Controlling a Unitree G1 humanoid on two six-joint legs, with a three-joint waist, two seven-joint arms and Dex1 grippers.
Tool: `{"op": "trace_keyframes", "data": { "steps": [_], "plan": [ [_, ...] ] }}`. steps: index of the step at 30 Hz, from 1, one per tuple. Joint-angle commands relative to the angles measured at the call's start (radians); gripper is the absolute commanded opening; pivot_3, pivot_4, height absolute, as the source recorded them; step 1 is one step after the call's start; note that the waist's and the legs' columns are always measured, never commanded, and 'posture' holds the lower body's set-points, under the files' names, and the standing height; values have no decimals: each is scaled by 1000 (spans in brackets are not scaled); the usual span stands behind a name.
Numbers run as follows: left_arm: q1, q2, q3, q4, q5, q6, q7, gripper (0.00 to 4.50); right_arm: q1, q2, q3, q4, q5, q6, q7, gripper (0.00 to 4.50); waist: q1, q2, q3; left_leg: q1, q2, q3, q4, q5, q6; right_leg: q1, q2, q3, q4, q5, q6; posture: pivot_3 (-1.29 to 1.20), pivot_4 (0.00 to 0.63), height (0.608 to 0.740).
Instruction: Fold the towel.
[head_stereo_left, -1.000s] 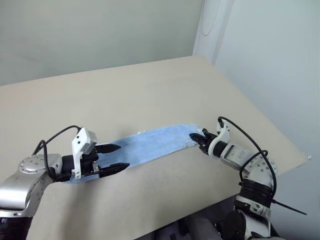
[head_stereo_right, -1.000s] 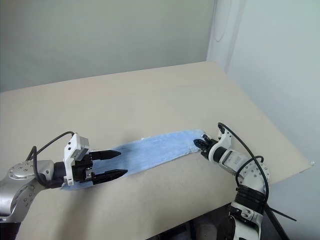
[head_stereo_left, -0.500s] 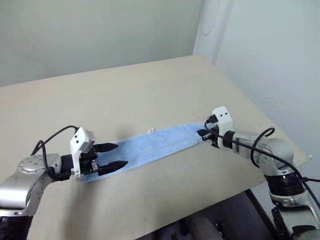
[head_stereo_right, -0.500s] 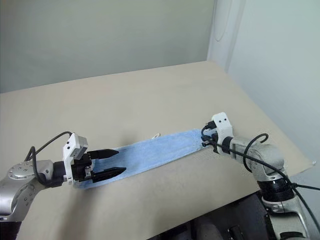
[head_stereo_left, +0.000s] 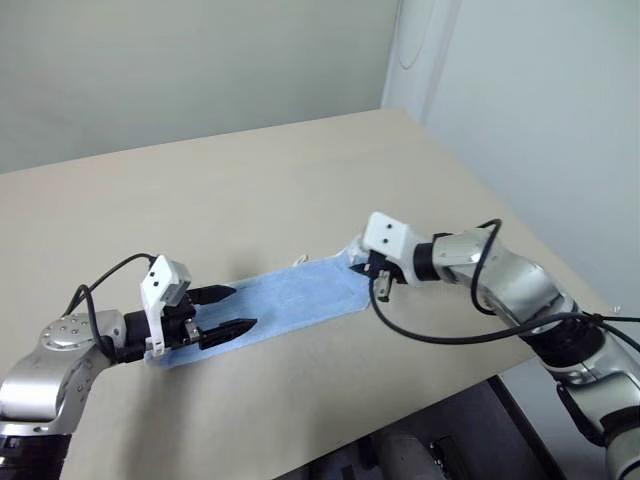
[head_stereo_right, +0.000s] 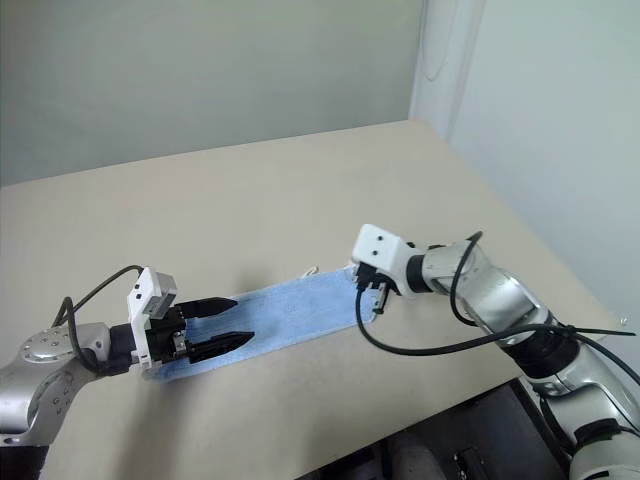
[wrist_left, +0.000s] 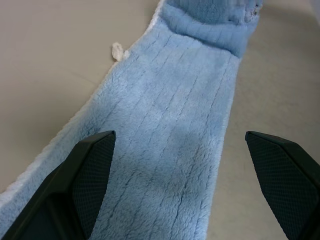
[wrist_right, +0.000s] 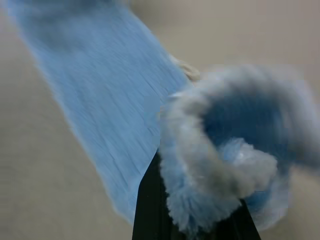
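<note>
Left hand low over the bench, fingers spread wide with nothing between them. Both black fingers reach out over the near-left end of the towel; whether the tips touch the cloth is not clear. From the left wrist view, blue terry fills the gap between the two fingers and runs straight ahead of this hand.

Towel: a long, narrow, light blue strip lying flat on the bench, stretching from under the left hand away towards the right hand. Thin pale border along its long edges. Small white tag sticks out from the far long edge, nearer the right hand than the left.

Right hand at the strip's other end, fingers pinched shut on the towel's end. That end is lifted off the bench and curled back on itself; in the right wrist view it bunches as a thick roll of blue pile against this hand's fingers, with the flat remainder of the strip running away beyond it. A black cable loops below the right wrist.
</note>
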Motion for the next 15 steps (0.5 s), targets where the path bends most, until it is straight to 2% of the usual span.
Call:
{"op": "trace_keyframes", "data": {
  "steps": [1,6,15],
  "plan": [
    [1,-5,17,-23,-5,-21,5,4500,-34,44,44,49,-60,-55,54,16,1,0,0,0,0,0,0,0,0,0,0,0,1,0,0,0,150,740],
    [12,-11,25,-37,-8,-17,14,4500,-27,95,82,131,-121,-104,103,16,3,0,0,0,0,-1,0,0,0,0,0,0,1,2,-4,0,150,740],
    [33,-11,33,-51,-19,-14,29,4500,-28,223,65,207,-154,-85,110,16,0,0,0,1,0,-1,0,0,-1,-1,0,0,4,4,-6,0,150,740]
  ]
}}
